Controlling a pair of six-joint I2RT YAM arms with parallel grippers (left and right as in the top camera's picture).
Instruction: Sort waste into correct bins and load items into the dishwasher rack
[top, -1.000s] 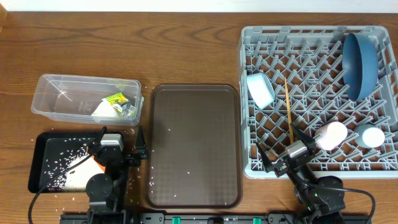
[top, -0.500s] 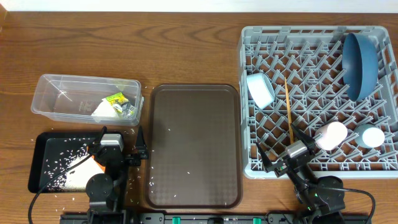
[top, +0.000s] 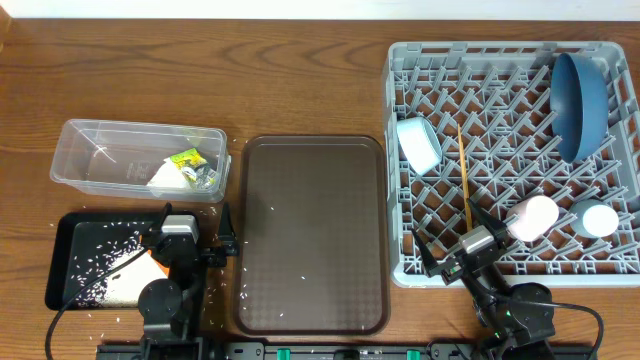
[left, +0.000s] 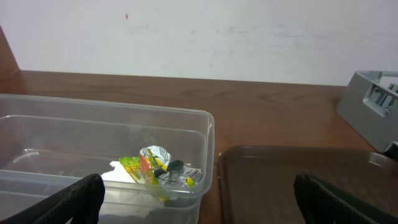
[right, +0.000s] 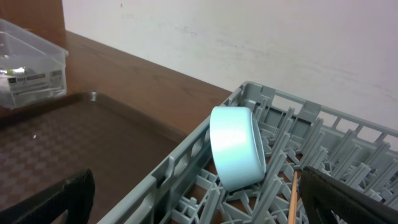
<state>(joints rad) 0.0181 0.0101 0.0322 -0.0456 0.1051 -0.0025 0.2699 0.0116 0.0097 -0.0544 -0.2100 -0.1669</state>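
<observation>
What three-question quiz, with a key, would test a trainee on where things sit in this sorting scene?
1. True or false: the blue bowl stands in the dishwasher rack.
2. Where is the yellow-green wrapper? A) on the serving tray B) in the clear tub C) in the rack
3. Short answer: which bin holds most of the rice grains?
Key: 1 true; 2 B; 3 the black tray.

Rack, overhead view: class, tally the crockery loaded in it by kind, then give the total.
Plates: 0
Bowls: 2, the blue bowl and the light-blue bowl
Cups: 2, the pinkish cup and the light-blue cup
Total: 4 in the rack
</observation>
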